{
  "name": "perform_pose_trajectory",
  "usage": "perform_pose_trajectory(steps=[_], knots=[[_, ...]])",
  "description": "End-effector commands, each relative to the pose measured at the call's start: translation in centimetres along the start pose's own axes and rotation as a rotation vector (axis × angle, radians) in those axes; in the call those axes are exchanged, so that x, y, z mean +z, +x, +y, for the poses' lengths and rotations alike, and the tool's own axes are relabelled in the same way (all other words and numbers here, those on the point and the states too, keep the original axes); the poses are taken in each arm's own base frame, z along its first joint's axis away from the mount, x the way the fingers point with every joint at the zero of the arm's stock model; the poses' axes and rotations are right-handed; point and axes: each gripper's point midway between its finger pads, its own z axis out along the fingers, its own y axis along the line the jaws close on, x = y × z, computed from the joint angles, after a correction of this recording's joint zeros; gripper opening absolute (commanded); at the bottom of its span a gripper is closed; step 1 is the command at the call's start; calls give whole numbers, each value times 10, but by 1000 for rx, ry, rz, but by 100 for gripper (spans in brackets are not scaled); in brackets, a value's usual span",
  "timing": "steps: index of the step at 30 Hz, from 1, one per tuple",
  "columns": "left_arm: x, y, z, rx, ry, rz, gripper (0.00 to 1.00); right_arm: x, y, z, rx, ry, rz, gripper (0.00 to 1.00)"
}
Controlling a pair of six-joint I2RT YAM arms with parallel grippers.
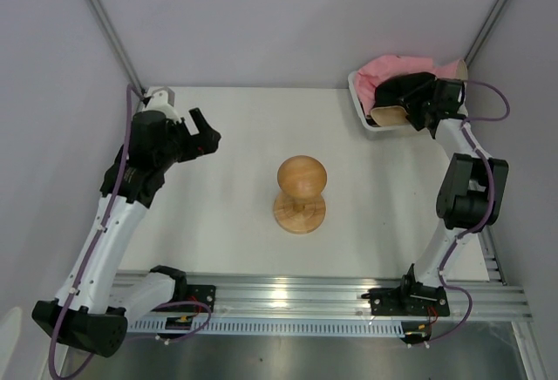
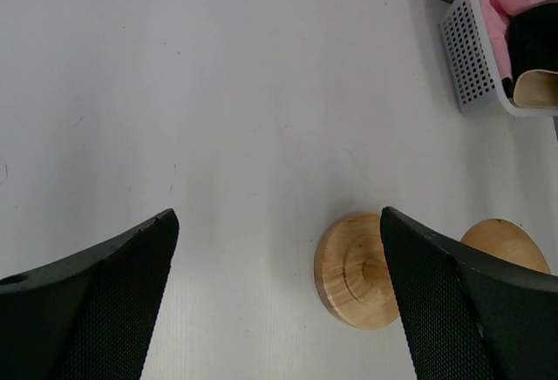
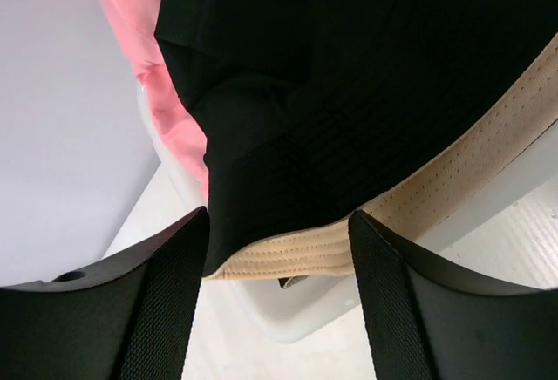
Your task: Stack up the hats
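Observation:
The hats lie bunched in a white mesh basket (image 1: 362,105) at the back right. A pink hat (image 1: 392,68) is at the back, a black hat (image 1: 403,88) is in front of it, and a beige brim (image 1: 388,116) shows at the basket's near edge. My right gripper (image 1: 411,105) is at the basket, open. In the right wrist view, the right gripper (image 3: 279,223) has the black hat (image 3: 349,75) and the beige brim (image 3: 418,214) between its jaws; the pink hat (image 3: 131,23) is to the left. My left gripper (image 1: 202,134) is open and empty above the table's left.
A wooden mushroom-shaped stand (image 1: 302,190) stands mid-table; its base (image 2: 353,271) shows in the left wrist view, between the left fingers. The basket (image 2: 475,57) shows there at the top right. Grey walls enclose the table at the left, back and right.

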Motion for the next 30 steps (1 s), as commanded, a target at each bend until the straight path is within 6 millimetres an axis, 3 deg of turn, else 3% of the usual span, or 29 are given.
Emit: perform_pose_trajectory(steps=[1, 6, 8, 11, 12, 14, 17, 21, 23, 25, 28, 30], knots=[[-14, -33, -11, 27, 47, -97, 99, 6, -20, 26, 24, -55, -97, 67], [-15, -30, -8, 20, 40, -96, 100, 24, -19, 29, 64, -42, -98, 61], [-15, -30, -8, 16, 43, -100, 99, 30, -18, 32, 95, -58, -103, 54], [-17, -33, -8, 15, 40, -110, 99, 30, -19, 38, 108, -61, -122, 32], [-19, -33, -7, 15, 40, -112, 100, 29, -20, 40, 104, -62, -128, 16], [-19, -31, -6, 12, 36, -112, 100, 22, -25, 49, 77, -77, -148, 3], [-18, -30, -5, 1, 37, -115, 100, 8, -31, 68, 12, -113, -155, 0], [-17, -28, -10, -12, 67, -116, 100, -25, -31, 118, -126, -242, -111, 0], [-16, -28, -12, -19, 77, -113, 99, -49, -31, 153, -194, -322, -92, 0], [-14, -30, -16, -30, 92, -116, 100, -85, -33, 197, -282, -448, -81, 0], [-7, -34, -22, -76, 109, -119, 99, -127, -21, 237, -388, -558, -41, 0], [1, -38, -28, -99, 126, -99, 99, -160, 1, 274, -450, -662, -13, 0]])
